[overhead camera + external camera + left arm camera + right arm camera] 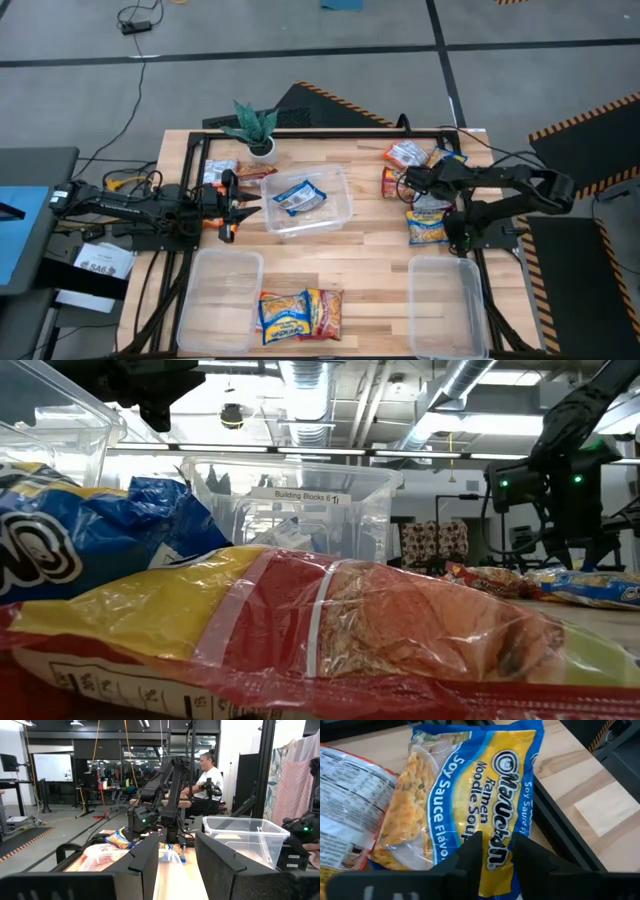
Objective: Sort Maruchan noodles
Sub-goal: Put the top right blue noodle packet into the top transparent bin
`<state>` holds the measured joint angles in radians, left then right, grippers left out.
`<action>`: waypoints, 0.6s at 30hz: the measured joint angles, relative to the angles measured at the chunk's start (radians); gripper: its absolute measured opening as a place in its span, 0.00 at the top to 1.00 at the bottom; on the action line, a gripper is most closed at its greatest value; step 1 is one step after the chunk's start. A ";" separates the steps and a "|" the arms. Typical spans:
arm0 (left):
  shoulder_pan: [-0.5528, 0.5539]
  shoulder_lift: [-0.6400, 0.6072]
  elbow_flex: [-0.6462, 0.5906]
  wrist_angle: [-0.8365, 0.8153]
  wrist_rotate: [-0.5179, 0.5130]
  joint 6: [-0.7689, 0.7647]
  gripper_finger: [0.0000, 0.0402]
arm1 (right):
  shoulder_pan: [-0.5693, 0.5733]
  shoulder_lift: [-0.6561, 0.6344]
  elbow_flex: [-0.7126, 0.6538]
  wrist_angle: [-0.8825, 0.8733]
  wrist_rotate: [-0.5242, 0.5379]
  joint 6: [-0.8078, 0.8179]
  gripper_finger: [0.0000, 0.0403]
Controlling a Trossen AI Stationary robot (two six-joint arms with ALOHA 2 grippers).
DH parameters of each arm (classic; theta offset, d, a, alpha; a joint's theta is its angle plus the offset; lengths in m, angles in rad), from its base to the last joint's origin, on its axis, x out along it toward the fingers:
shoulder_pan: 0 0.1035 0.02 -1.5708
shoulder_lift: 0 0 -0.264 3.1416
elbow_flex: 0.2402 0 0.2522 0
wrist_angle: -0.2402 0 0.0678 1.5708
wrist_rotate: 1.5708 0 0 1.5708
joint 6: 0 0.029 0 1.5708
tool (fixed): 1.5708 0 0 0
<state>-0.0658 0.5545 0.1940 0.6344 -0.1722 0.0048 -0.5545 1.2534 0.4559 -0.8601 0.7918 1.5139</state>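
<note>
Maruchan packets lie flat in a cluster at the table's far right, and two more lie at the near edge. One blue packet sits inside the centre clear tub. My right gripper is closing over that far-right cluster. In the right wrist view the right gripper stands above a blue-and-yellow soy sauce packet, beside an orange-and-white packet; whether it touches, I cannot tell. My left gripper is open, level, just left of the centre tub.
Two clear tubs stand at the near edge, one left and one right. A potted plant and several packets sit at the far left. In the low view, the near packets fill the foreground. A person sits beyond the table.
</note>
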 joint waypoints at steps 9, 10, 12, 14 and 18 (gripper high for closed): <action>0.000 0.000 0.000 0.000 0.000 0.007 0.71 | -0.001 0.023 0.003 0.053 0.004 -0.149 0.97; 0.000 0.000 0.000 0.000 0.000 0.010 0.71 | 0.004 0.012 0.008 0.045 0.000 -0.163 0.98; 0.000 0.000 0.000 0.000 0.000 0.012 0.71 | 0.024 -0.015 0.025 0.023 0.002 -0.186 0.98; 0.000 0.000 0.000 0.001 0.000 0.013 0.71 | 0.048 -0.051 0.049 -0.012 0.022 -0.188 0.98; 0.000 0.000 0.000 0.004 0.000 0.013 0.71 | 0.099 -0.129 0.107 -0.106 0.076 -0.191 0.98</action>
<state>-0.0658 0.5544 0.1940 0.6379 -0.1726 0.0181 -0.4555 1.1245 0.5630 -0.9665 0.8677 1.3231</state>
